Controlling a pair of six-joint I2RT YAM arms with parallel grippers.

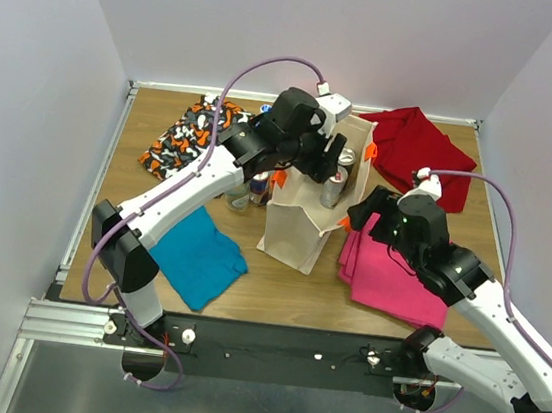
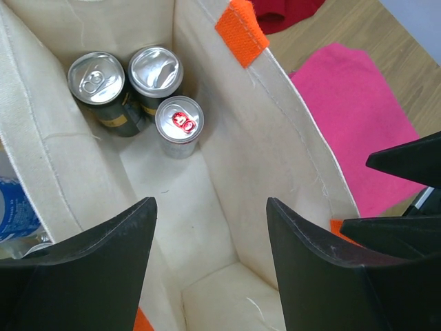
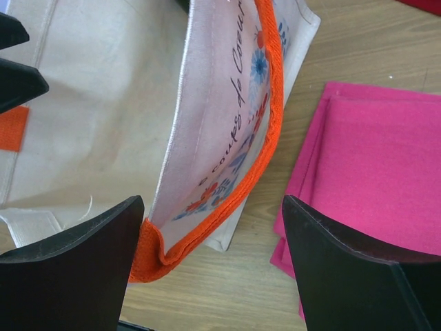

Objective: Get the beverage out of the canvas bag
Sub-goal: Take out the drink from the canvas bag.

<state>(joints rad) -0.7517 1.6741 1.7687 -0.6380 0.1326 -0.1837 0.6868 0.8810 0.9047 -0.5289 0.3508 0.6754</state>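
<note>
The beige canvas bag [image 1: 298, 229] stands upright mid-table with orange handles [image 2: 241, 31]. Three beverage cans stand in its far corner: two dark ones [image 2: 96, 79] [image 2: 155, 69] and a slimmer silver one with a red tab [image 2: 179, 125]. My left gripper [image 1: 314, 161] hovers open over the bag's mouth [image 2: 210, 227], short of the cans and holding nothing. My right gripper [image 1: 361, 215] is open at the bag's right side; in the right wrist view [image 3: 213, 221] an orange handle [image 3: 269, 117] and the printed wall hang between its fingers, the handle's lower end against the left finger [image 3: 83, 262].
A pink cloth [image 1: 389, 271] lies right of the bag, a red cloth [image 1: 419, 149] at back right, a blue cloth [image 1: 195, 252] at front left, a patterned cloth [image 1: 189, 135] at back left. More cans [image 1: 248, 188] stand outside the bag's left side.
</note>
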